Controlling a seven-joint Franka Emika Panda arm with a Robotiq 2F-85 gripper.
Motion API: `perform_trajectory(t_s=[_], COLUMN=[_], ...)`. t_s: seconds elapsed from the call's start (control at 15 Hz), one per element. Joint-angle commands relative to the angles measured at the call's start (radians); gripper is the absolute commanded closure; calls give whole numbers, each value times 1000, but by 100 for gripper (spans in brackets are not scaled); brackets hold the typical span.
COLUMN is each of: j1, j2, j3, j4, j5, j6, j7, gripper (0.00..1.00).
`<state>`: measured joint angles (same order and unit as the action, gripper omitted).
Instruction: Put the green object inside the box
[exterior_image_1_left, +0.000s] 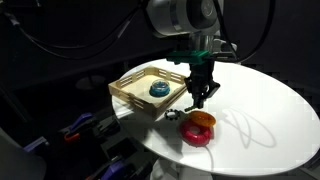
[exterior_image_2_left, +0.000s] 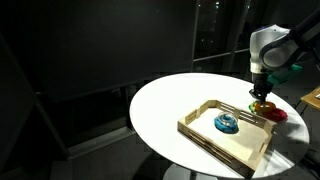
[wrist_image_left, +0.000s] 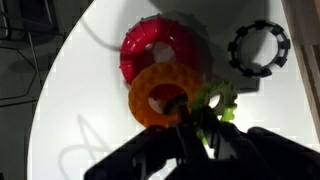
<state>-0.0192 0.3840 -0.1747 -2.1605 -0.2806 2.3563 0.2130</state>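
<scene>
Fingers (wrist_image_left: 180, 140): dark and blurred, closed in tight on the green object (wrist_image_left: 215, 100), apparently gripping it.
Green object: outside the box (exterior_image_1_left: 132, 100), over the white table (exterior_image_1_left: 270, 110), beside an orange ring (wrist_image_left: 160, 95).
Box: pale wood, holding a blue ring (exterior_image_1_left: 158, 90).
Nearby: red ring (wrist_image_left: 160, 45), dark beaded ring (wrist_image_left: 258, 45).

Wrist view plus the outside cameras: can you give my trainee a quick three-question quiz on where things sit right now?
1. True or false: the green object is already inside the box.
2. What lies inside the box? A a teal-blue ring; B a cup; C nothing.
3. Fill in: in the wrist view, the orange ring overlaps the ___ ring.
Key: 1 false; 2 A; 3 red, the red ring.
</scene>
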Motion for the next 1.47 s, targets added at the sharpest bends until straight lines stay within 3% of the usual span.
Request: perform_trajectory(t_s=[0.0,0.53,1.0,1.4], j1=[-4,-23,-51,-62], j2=[-48,-145,-175,-155], j3=[5,49,109,137], j4=[2,-13,-13,-12], j5=[14,124,339,457], j6=[-27,-47,-111,-146], j7=[3,-62,-251,-359], gripper=[93,94,94,94])
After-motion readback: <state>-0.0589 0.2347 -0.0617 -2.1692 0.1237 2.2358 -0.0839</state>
